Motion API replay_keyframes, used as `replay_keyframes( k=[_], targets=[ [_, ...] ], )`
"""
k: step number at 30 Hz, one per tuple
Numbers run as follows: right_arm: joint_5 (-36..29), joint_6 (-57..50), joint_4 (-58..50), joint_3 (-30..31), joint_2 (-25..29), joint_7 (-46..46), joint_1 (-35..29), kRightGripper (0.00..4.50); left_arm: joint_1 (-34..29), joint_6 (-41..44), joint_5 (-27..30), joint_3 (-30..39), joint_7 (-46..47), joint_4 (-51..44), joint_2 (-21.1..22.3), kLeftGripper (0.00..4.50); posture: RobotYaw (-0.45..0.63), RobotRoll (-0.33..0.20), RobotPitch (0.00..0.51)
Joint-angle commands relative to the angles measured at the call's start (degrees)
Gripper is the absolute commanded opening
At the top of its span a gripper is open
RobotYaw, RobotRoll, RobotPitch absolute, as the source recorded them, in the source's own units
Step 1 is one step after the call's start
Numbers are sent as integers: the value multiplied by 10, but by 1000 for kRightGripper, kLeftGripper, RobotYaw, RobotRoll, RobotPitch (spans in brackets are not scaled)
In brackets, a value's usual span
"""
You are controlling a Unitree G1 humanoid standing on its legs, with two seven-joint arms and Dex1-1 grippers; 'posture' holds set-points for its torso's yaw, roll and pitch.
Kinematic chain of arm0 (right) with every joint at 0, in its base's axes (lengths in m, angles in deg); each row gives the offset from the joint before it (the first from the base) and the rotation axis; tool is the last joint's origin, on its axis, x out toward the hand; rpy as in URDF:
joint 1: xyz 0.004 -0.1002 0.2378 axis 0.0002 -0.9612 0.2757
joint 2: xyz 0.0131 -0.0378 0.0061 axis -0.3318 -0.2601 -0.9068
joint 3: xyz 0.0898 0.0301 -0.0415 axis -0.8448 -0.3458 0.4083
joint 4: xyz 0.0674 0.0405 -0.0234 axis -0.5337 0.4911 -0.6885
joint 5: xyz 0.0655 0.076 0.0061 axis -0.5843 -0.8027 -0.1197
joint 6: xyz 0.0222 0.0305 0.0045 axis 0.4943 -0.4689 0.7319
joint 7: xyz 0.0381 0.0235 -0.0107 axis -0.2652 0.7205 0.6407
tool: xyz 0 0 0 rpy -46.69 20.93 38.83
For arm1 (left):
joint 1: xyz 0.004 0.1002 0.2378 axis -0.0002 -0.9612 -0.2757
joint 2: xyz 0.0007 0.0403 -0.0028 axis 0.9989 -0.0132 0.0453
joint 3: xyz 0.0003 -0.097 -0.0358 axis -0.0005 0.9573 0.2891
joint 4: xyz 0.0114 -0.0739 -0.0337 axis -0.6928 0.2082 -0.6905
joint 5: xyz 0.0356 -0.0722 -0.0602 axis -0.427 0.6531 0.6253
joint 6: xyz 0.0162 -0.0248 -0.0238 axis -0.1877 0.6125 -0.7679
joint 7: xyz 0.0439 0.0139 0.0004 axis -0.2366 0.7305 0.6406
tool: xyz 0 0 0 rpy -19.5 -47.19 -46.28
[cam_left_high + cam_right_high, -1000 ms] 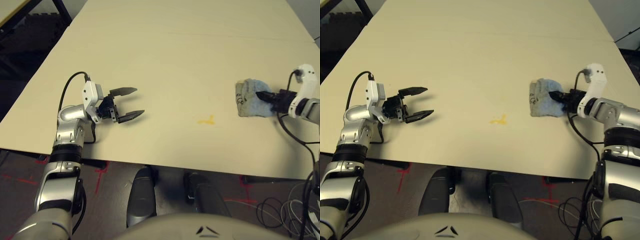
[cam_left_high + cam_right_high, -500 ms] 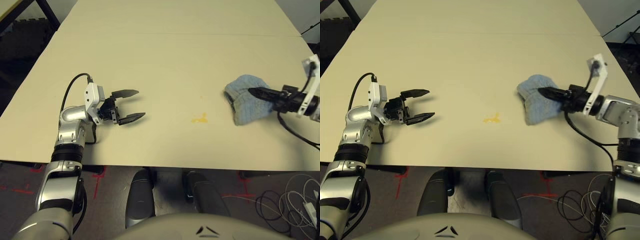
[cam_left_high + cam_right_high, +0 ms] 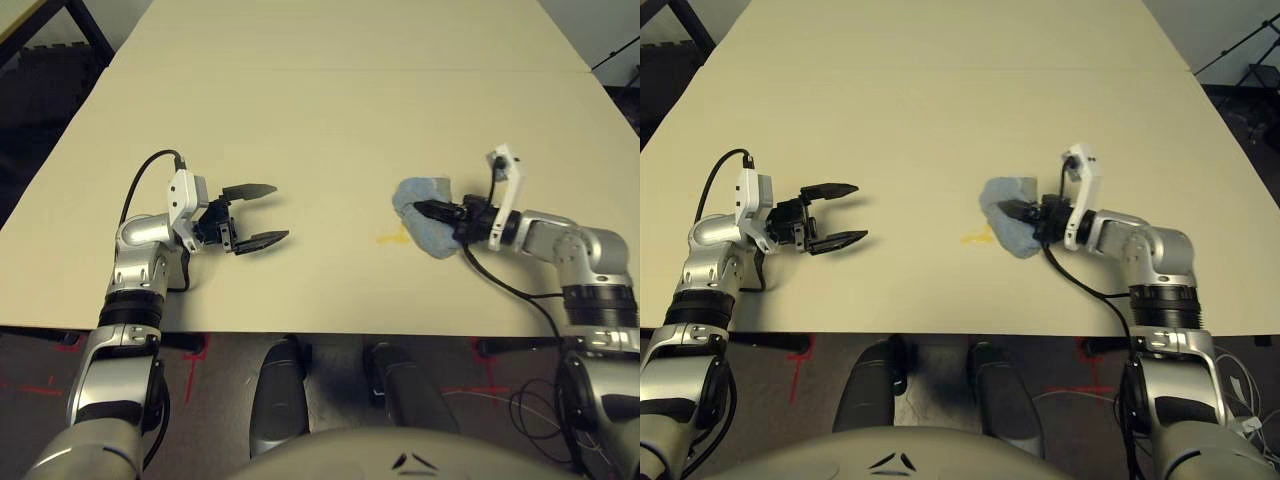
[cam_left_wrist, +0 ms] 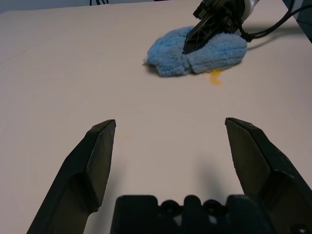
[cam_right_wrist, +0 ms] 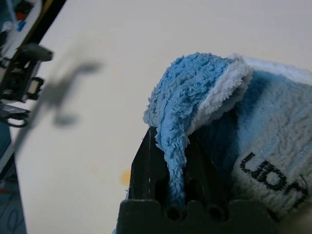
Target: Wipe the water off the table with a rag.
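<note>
- Nearest you, the yellow spill (image 3: 390,239) lies at the rag's edge;
- your left gripper (image 3: 281,213) is spread and empty, above the table (image 3: 330,130);
- your right gripper (image 3: 418,206) has the rag (image 3: 435,238) pinched between its 2 fingers; wiping seems about to start; next, press down and sweep over the spill.

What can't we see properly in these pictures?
- The yellow spill: in the left eye view, the rag hides how far it goes underneath.
- The rag's writing: in the right wrist view, folds and the picture's edge cut it off.
- The faint spot in the left wrist view: too pale to tell if it's wet.
- The table's far end: cut off by the left eye view's top edge.
</note>
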Motion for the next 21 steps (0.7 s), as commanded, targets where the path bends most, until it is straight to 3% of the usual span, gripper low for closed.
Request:
replay_keyframes(
  k=[1,6,12,17,21],
  targets=[
    [12,-16,19,65,-51,-9,8,18,-9,-3,-4,-5,0,-8,0,4500,114,0,187],
    [36,2,58,106,-123,-16,37,18,-11,-2,-4,-4,1,-8,0,4500,121,0,189],
    [50,5,73,114,-153,-17,42,18,-15,-2,-3,-4,4,-12,-1,4500,134,0,193],
    [46,-5,56,94,-104,2,29,17,-16,-3,-3,-5,6,-12,-3,4500,129,0,196],
    [35,-16,32,61,-14,29,7,17,-16,-5,-4,-5,6,-10,-4,4500,125,0,200]
  ],
)
